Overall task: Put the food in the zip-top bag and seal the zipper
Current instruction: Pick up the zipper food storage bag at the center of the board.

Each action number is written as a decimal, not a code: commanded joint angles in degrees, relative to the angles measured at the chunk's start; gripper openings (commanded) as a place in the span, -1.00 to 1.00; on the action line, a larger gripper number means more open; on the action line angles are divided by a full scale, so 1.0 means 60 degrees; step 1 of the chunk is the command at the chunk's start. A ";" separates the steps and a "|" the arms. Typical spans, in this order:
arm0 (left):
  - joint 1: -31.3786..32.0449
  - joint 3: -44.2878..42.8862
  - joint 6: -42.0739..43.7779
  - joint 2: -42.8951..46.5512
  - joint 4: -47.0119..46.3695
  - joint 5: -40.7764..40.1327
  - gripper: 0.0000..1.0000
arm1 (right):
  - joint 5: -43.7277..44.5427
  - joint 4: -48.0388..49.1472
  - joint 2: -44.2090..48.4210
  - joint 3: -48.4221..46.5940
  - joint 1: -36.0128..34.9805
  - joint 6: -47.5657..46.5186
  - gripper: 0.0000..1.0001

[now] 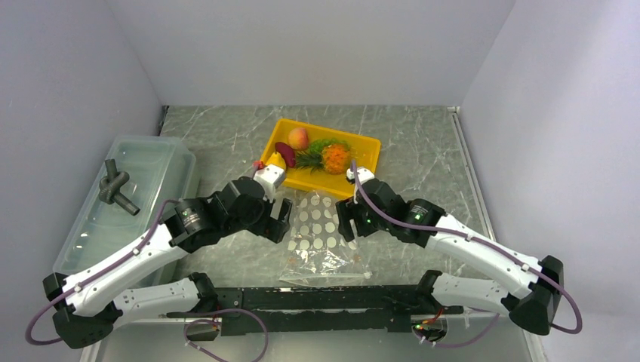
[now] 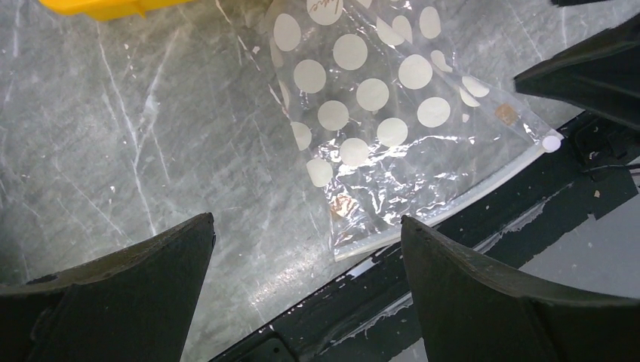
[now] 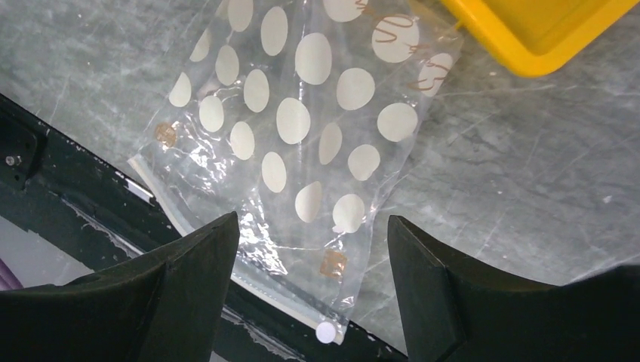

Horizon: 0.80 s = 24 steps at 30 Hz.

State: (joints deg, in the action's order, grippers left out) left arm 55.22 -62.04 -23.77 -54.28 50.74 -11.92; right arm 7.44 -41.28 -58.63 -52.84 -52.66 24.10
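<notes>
While both sets of jaws stand wide open and empty, the bag (image 1: pixel 321 234) lies flat on the table (image 1: pixel 423 151) between the left gripper (image 2: pixel 306 226) and right gripper (image 3: pixel 313 222). Its zipper (image 2: pixel 453 197) runs along the near edge, by the black rail (image 1: pixel 317 298). The food is all in the tray (image 1: pixel 370 147) beyond the bag: pineapple (image 1: pixel 332 157), peach (image 1: pixel 298 138) and a dark red piece (image 1: pixel 285 151).

Opening the mouth looks like the step in hand. Whether the zipper is already parted I cannot tell. One gripper should pinch only the top film just beside the strip. The other should pin the lower lip, or the thin plastic will likely slide or lift whole. The mouth faces away from the tray, so turning the bag may help.
</notes>
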 commanded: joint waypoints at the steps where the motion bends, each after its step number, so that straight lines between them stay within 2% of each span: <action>1: 0.0011 0.0008 -0.0243 0.0112 -0.0186 0.0466 0.98 | -0.0489 0.0835 -0.0304 0.0291 -0.0078 0.0397 0.48; 11: 0.0010 0.0219 -0.0518 0.0281 -0.0008 0.0874 0.98 | -0.0633 0.1440 -0.1099 0.0831 -0.0114 0.0680 0.35; 20: 0.0011 0.0287 -0.0519 0.0252 -0.0100 0.0997 0.98 | -0.0731 0.2363 -0.1772 0.1423 -0.0114 0.0912 0.32; 24: 0.0010 0.0290 -0.0546 0.0290 -0.0065 0.1005 0.98 | -0.0732 0.2642 -0.2108 0.1546 -0.0114 0.1000 0.22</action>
State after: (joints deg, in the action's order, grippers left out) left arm 55.22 -60.10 -25.96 -53.04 50.89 -6.85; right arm 3.70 -29.98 -70.19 -44.27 -53.08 28.80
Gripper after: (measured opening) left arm 0.988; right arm 0.633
